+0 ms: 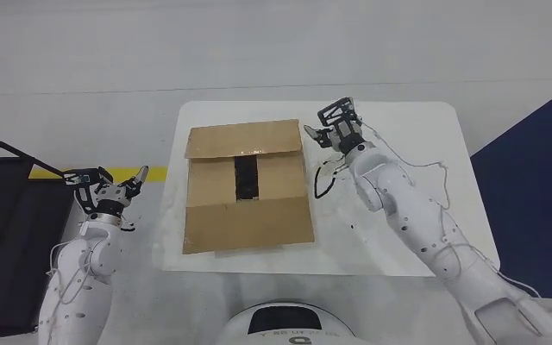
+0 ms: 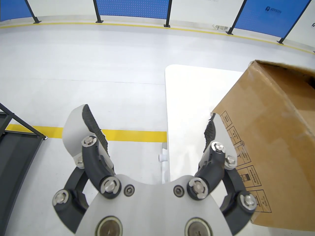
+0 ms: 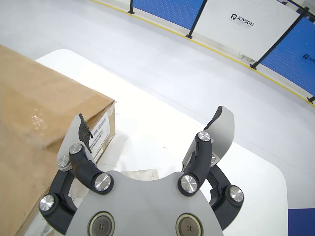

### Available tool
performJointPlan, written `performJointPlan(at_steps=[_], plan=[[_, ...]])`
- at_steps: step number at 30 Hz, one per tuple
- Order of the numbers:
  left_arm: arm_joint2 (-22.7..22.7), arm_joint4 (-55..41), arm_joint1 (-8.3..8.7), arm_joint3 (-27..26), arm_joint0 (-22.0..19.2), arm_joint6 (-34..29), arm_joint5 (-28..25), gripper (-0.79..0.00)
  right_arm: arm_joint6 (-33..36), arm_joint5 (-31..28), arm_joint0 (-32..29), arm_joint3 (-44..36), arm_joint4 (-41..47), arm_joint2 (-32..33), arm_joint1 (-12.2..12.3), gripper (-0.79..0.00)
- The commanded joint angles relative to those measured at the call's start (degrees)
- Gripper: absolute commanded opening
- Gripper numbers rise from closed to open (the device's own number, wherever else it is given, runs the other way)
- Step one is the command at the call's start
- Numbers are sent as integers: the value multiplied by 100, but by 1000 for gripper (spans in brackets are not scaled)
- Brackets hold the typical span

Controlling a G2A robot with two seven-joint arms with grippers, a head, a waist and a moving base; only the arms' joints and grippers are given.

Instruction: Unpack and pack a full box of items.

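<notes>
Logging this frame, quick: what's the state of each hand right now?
Left hand: open, holding nothing, apart from the box.
Right hand: open, holding nothing, near a corner of the box.

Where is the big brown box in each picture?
Top view: the box sits on the white table, between the two arms.
Left wrist view: the box stands on the white table, close beside the open left gripper.
Right wrist view: the box stands on the white table, close beside the open right gripper.
Shared landmark: the white table under the box.
</notes>
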Motion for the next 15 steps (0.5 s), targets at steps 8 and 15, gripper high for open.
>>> performJointPlan(at_steps=[8, 15], plan=[[0, 0, 0, 0, 0, 0, 0, 0, -209, -968, 780, 913, 860, -242, -295, 0], [0, 0, 0, 0, 0, 0, 0, 0, -328, -2089, 186, 274, -286, -254, -136, 0]])
